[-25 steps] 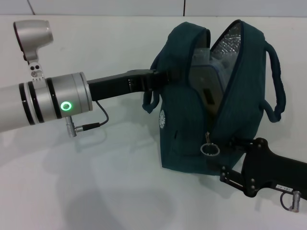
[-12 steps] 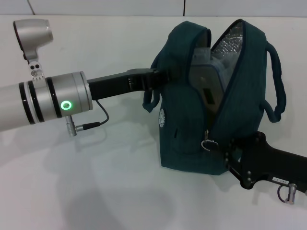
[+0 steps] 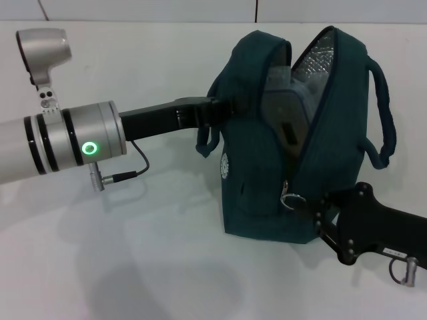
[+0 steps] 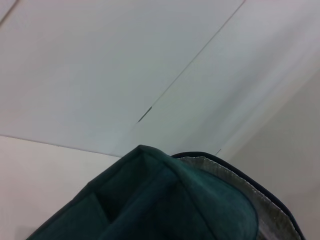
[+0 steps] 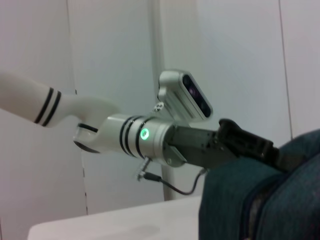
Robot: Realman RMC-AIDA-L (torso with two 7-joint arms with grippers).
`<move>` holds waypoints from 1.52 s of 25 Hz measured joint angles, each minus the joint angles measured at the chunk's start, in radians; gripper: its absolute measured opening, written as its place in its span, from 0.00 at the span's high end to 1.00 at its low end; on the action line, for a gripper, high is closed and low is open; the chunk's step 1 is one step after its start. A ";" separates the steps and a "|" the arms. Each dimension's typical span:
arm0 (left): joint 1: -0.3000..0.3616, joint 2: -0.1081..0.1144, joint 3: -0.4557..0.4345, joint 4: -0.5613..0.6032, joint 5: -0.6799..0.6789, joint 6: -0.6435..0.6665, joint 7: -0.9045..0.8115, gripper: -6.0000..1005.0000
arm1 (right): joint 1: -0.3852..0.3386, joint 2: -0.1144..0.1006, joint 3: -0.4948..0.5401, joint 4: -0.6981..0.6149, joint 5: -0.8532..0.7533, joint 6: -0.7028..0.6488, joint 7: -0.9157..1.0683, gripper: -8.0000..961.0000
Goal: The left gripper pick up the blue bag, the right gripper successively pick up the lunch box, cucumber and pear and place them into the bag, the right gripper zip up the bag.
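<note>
A dark teal blue bag stands upright near the middle of a white table, its zipper open down the near end, silver foil lining and a clear lunch box showing in the gap. The bag is soft fabric and would likely sag or slide if tugged, so the metal ring pull, low on the zipper, is the sensible place to grip. The left gripper reaches in from the left and is clamped on the bag's upper left edge beside a handle, steadying it. The right gripper sits at the bag's lower right, its tips at the ring pull; they have closed on it. Behind is a plain pale wall.
</note>
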 joint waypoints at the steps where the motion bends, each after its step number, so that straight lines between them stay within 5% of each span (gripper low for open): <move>1: 0.002 0.000 0.000 0.000 0.000 0.000 0.000 0.90 | -0.002 -0.001 0.001 0.000 0.000 -0.009 -0.004 0.98; 5: 0.007 0.000 -0.001 0.000 -0.001 0.003 0.000 0.90 | -0.014 -0.004 0.013 0.001 0.002 -0.058 -0.027 0.98; 21: 0.008 -0.002 -0.001 -0.002 -0.008 0.015 0.022 0.62 | -0.002 0.000 0.046 -0.018 0.041 -0.113 -0.048 0.98; 32: 0.068 0.001 -0.057 -0.003 -0.144 0.086 0.175 0.20 | -0.001 0.001 0.043 -0.049 0.087 -0.128 -0.050 0.98; 38: 0.083 0.002 -0.140 -0.047 -0.145 0.150 0.215 0.13 | 0.030 0.002 0.043 -0.064 0.158 -0.096 -0.047 0.98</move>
